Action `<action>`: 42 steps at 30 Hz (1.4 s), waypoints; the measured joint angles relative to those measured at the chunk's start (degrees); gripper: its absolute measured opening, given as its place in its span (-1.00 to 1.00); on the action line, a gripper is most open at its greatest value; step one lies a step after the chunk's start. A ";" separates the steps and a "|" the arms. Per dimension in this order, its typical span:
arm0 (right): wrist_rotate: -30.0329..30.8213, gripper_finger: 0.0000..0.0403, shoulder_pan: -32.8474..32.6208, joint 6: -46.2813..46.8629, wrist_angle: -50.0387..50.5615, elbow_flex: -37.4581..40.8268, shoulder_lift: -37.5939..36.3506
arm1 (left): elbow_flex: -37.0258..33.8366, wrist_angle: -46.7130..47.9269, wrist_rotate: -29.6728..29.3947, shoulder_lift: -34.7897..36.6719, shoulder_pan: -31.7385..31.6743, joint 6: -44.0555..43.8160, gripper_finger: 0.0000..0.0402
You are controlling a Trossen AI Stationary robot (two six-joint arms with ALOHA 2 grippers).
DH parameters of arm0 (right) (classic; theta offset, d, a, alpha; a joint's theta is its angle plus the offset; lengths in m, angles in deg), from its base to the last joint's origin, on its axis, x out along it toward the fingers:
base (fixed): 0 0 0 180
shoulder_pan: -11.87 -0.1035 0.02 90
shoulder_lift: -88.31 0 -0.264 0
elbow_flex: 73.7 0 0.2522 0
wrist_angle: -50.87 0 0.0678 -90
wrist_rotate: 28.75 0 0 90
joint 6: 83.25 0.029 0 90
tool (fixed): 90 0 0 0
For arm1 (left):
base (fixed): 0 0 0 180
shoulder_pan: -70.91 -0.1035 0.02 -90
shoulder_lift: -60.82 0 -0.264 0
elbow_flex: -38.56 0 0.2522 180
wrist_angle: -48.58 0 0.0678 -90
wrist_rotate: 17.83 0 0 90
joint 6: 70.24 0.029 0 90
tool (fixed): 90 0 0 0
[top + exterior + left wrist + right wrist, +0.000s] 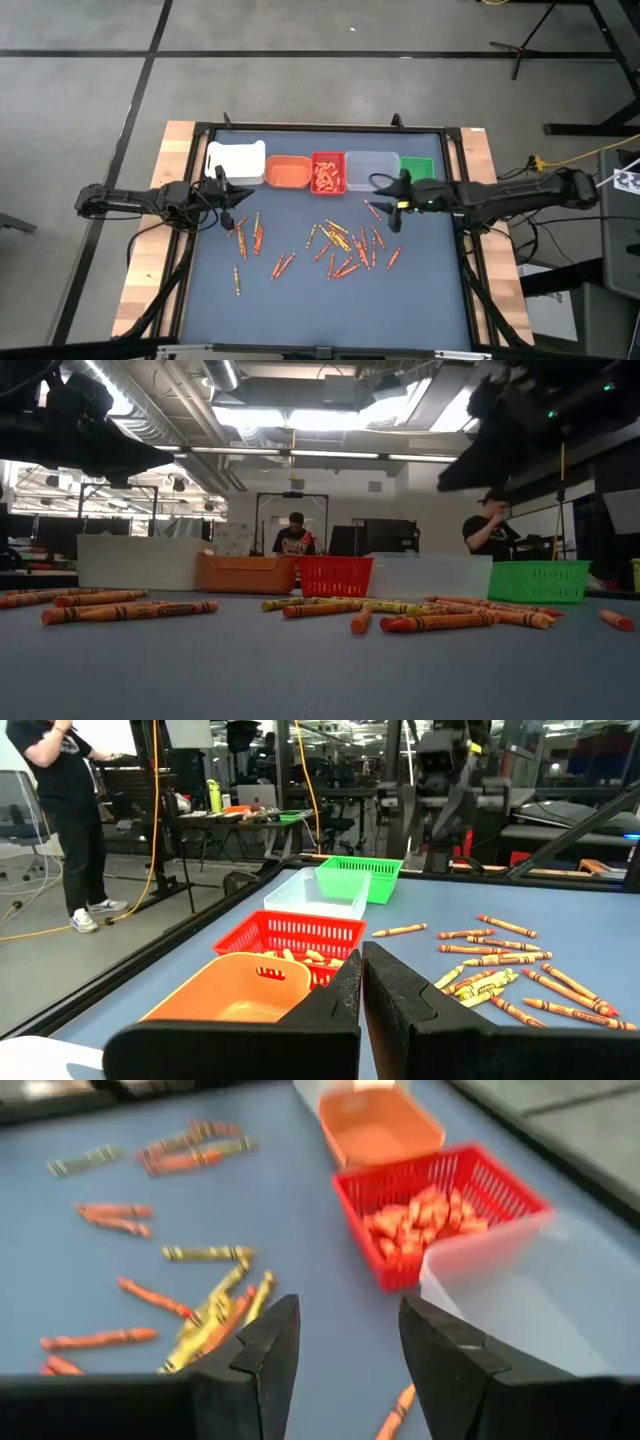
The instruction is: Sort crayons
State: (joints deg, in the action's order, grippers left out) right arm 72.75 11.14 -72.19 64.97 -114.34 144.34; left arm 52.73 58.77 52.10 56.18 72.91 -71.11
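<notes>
Several crayons lie scattered flat on the blue mat, mostly orange-red with a few yellowish ones. A smaller group lies toward the left. Small orange pieces lie inside the red bin. My right gripper hangs open above the mat, near the clear bin and the far side of the main cluster, with nothing between its fingers. My left gripper is shut and empty; it points level over the mat's left part, in front of the white bin.
A white, an orange, a red, a clear and a green bin stand in a row along the mat's far edge. The near edge of the mat is bare. People stand in the room beyond the table.
</notes>
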 joint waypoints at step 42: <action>4.35 -0.43 -0.04 8.86 -0.33 -0.78 28.98 | -0.01 0.04 0.00 -0.01 0.00 0.00 -1.00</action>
State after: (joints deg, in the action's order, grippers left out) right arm 77.10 11.09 -63.33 64.64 -115.12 173.32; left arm 52.73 58.81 52.10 56.17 72.91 -71.11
